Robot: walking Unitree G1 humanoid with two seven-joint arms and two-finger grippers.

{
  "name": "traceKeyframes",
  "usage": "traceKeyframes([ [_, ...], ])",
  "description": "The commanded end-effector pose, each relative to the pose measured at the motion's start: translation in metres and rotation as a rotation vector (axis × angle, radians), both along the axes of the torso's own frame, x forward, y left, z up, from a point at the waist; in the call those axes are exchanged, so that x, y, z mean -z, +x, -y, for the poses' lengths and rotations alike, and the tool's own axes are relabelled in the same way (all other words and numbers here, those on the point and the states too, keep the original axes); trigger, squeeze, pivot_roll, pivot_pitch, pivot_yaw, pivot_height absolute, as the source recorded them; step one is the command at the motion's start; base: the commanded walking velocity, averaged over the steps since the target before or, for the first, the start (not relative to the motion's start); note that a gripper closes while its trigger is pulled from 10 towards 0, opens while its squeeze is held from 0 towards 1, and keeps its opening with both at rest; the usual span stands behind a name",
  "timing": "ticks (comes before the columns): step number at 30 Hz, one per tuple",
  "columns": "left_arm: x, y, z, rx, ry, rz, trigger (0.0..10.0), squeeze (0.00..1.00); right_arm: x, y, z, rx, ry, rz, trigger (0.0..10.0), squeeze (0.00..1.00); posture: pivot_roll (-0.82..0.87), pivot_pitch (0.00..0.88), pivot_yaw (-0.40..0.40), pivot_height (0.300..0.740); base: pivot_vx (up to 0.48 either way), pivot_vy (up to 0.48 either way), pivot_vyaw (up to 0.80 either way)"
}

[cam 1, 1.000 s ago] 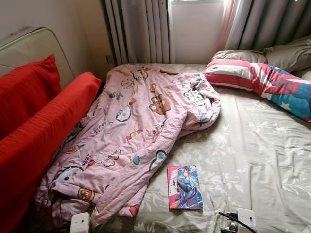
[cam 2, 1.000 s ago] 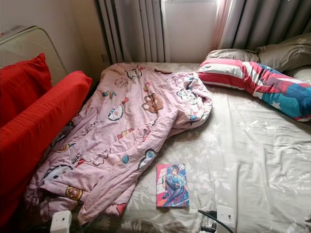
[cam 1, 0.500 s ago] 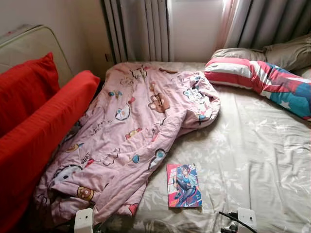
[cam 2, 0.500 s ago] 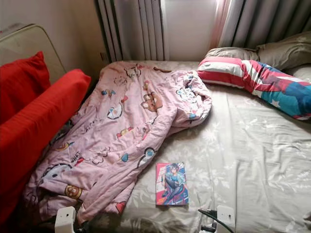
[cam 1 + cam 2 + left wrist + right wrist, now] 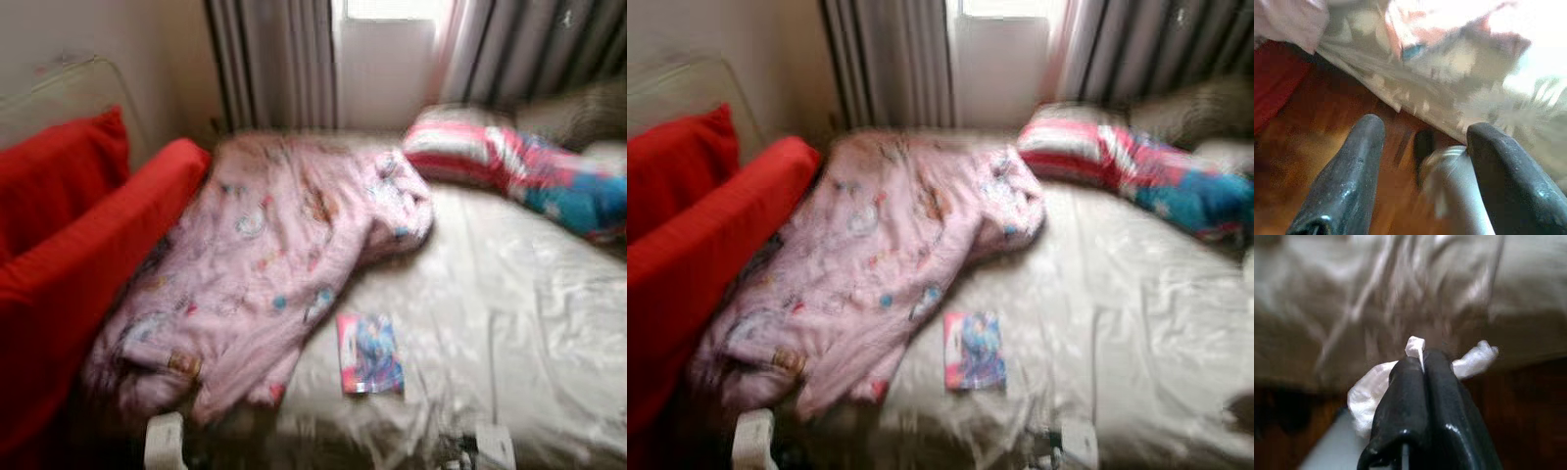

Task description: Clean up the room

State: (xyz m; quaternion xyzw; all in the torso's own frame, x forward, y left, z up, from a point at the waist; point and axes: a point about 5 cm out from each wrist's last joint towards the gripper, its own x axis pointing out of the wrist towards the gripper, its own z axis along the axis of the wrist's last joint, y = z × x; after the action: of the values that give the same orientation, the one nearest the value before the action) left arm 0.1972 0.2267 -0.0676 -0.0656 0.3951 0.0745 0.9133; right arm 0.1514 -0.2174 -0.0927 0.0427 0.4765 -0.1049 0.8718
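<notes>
A crumpled pink cartoon-print quilt (image 5: 265,264) lies across the left half of the bed. A colourful book (image 5: 369,352) rests on the beige floral sheet (image 5: 509,294) beside it. My left gripper (image 5: 1425,132) hangs open over the wooden floor (image 5: 1312,147) at the bed's edge, with nothing between its fingers. My right gripper (image 5: 1420,357) is shut on a crumpled white tissue (image 5: 1366,396), in front of the bed's side. The white wrists show at the lower edge of the eye views, which are blurred.
Red cushions (image 5: 88,245) stand along the bed's left side. A red, white and blue striped pillow (image 5: 509,162) and a grey pillow (image 5: 573,113) lie at the head of the bed on the right. Grey curtains (image 5: 274,64) and a window are behind.
The whole picture has shifted slightly and gone blurry, so the camera is moving. The quilt, book and pillows keep their places on the bed.
</notes>
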Motion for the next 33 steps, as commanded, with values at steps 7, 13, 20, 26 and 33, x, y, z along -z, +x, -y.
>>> traceKeyframes([
  [7, 0.0110, -0.0196, 0.0013, 0.002, 0.001, -0.079, 10.0, 0.00, -0.0060, 0.0140, 0.0007, -0.009, -0.010, 0.041, 10.0, 0.00, -0.05, 0.000, 0.026, 0.740, -0.162, 0.000, 0.00],
  [13, 0.0111, -0.0197, 0.0013, 0.001, 0.001, -0.080, 10.0, 0.00, -0.0063, 0.0149, 0.0003, -0.015, -0.010, 0.042, 10.0, 0.00, -0.05, 0.000, 0.027, 0.740, 0.000, 0.000, 0.00],
  [20, 0.0116, -0.0207, 0.0015, 0.003, 0.002, -0.084, 10.0, 0.00, -0.0058, 0.0145, -0.0010, -0.026, -0.009, 0.037, 10.0, 0.00, -0.04, 0.000, 0.028, 0.740, 0.000, 0.000, 0.00],
  [26, 0.0120, -0.0215, 0.0015, 0.008, 0.003, -0.087, 10.0, 0.00, -0.0055, 0.0142, -0.0025, -0.049, -0.003, 0.035, 10.0, 0.00, -0.04, 0.000, 0.031, 0.740, 0.000, 0.000, 0.00],
  [33, 0.0123, -0.0228, 0.0004, 0.010, 0.007, -0.090, 10.0, 0.00, -0.0052, 0.0140, -0.0039, -0.062, -0.002, 0.037, 10.0, 0.00, -0.04, 0.000, 0.032, 0.740, 0.000, 0.000, 0.74],
])
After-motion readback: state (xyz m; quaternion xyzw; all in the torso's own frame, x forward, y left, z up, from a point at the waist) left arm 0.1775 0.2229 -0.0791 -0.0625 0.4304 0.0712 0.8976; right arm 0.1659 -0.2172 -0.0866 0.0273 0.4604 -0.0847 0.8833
